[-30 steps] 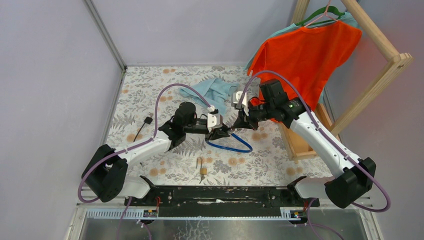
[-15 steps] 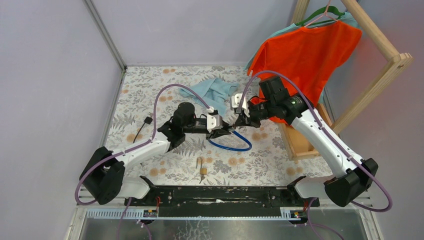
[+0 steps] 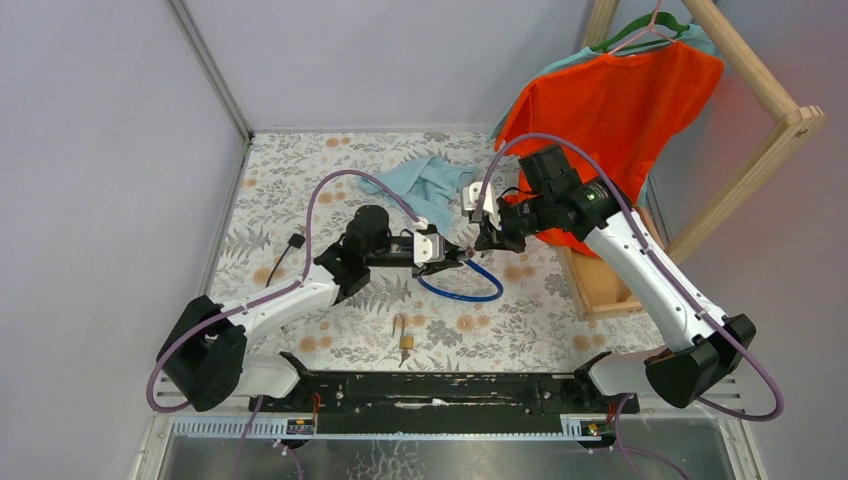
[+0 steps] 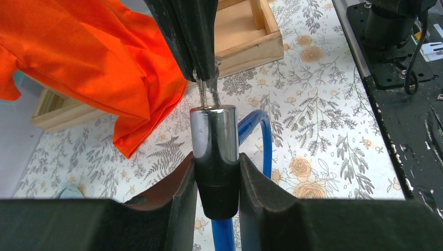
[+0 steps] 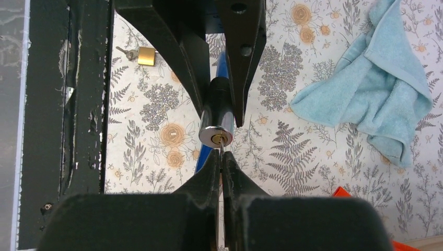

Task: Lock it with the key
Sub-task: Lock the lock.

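Note:
My left gripper [image 3: 450, 256] [image 4: 217, 175] is shut on the cable lock's cylinder [image 4: 214, 138], which is chrome with a black end, and holds it above the table. The lock's blue cable [image 3: 462, 291] loops down onto the table. My right gripper [image 3: 479, 243] [image 5: 222, 159] is shut on the small metal key [image 4: 207, 95]. The key's blade [image 5: 223, 148] sits in the brass keyhole on the cylinder's chrome face [image 5: 216, 134]. The two grippers meet tip to tip at mid-table.
A brass padlock [image 3: 406, 340] [image 5: 147, 56] lies near the front edge. A black USB plug [image 3: 296, 241] lies at the left. A teal towel [image 3: 428, 180] [image 5: 384, 86] lies at the back. An orange shirt [image 3: 612, 110] hangs on a wooden rack [image 3: 592, 285] at the right.
The left gripper has shifted a little right and up with the cylinder. The right wrist has shifted slightly, still at the cylinder's face.

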Tool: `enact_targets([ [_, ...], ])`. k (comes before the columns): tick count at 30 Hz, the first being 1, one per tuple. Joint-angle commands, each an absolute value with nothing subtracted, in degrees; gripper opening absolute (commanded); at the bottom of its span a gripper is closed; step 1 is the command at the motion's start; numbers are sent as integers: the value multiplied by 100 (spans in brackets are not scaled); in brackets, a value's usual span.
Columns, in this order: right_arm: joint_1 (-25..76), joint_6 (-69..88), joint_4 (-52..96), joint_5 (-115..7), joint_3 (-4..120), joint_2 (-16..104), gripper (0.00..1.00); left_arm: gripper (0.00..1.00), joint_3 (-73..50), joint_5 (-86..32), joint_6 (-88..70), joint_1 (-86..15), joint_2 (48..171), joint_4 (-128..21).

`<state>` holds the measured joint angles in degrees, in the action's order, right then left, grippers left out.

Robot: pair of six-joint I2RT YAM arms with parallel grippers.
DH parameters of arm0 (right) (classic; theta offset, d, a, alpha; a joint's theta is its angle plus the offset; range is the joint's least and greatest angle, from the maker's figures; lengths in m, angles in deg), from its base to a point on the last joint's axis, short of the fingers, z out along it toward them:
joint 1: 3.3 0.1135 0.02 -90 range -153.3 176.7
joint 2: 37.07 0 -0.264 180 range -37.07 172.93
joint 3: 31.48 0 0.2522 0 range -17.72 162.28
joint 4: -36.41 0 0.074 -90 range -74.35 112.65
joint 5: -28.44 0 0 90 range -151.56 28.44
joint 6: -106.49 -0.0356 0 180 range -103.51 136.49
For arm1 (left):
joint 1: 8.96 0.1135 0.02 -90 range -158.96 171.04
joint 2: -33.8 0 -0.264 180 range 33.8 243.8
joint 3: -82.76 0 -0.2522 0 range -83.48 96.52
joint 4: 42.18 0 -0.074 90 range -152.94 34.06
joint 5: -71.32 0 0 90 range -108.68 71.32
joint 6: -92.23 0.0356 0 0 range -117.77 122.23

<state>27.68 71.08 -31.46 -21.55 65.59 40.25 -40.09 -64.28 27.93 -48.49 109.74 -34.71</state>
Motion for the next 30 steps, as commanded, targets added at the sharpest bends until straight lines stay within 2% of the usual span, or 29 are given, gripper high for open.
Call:
enact_targets([
  [1,2400,7231,-3595,-2896,7097,3855,0,0,-4220,-6377,2982,-4721,10914,-4476],
  [20,2334,6975,-3952,-3162,7662,4053,0,0,-4229,-6269,3070,-4397,10488,-4544],
  [30,2325,6432,-3474,-3217,7659,4027,0,0,-4231,-6294,3122,-4057,10311,-4764],
])
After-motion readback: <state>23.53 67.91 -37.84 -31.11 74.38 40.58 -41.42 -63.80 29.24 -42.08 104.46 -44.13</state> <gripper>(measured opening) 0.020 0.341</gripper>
